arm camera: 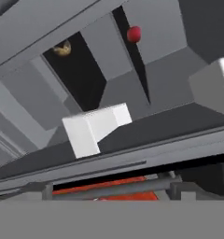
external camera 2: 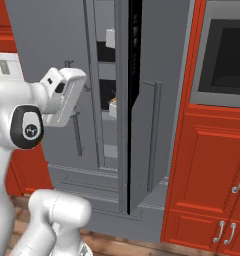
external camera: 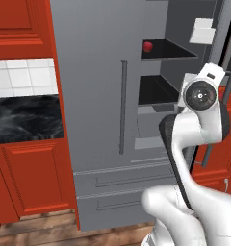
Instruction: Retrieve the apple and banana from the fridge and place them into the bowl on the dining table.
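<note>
A: What's the biggest thing in front of you?
B: You face the grey fridge, right door swung open, left door shut with its long bar handle.
A: Where's the fruit?
B: Your apple sits on the upper black shelf at its left end. From the hand view, the banana lies on another shelf, well apart from the apple. A white door bin sits nearer you.
A: And your pincer?
B: Its jaws stand wide apart, holding nothing.
</note>
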